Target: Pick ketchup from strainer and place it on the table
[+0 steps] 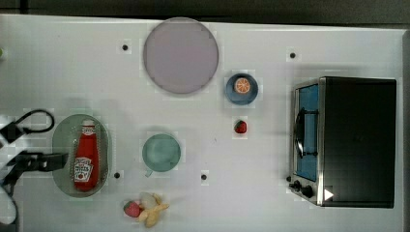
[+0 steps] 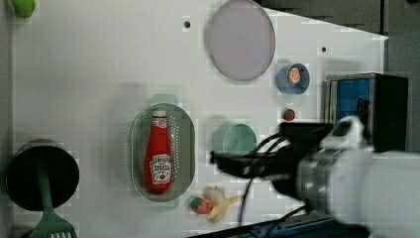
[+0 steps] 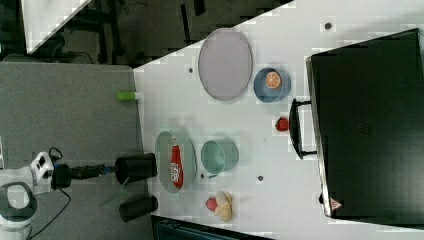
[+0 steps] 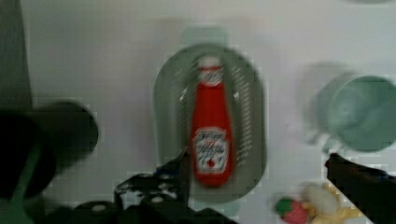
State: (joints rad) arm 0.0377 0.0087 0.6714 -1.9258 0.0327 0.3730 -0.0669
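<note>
The ketchup point(image 4: 211, 129) lies flat in the strainer point(image 4: 163, 116). The gripper point(image 4: 257, 170) hangs above it, fingers wide apart and empty. Next it likely needs to go down and pinch the bottle's sides.

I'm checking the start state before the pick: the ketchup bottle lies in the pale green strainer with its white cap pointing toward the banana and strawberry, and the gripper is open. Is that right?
One detail is off. In the top view the ketchup bottle does lie in the strainer, but its white cap points away from the banana and strawberry; the bottle's base is the end nearer them. The gripper is open, as you said.
</note>
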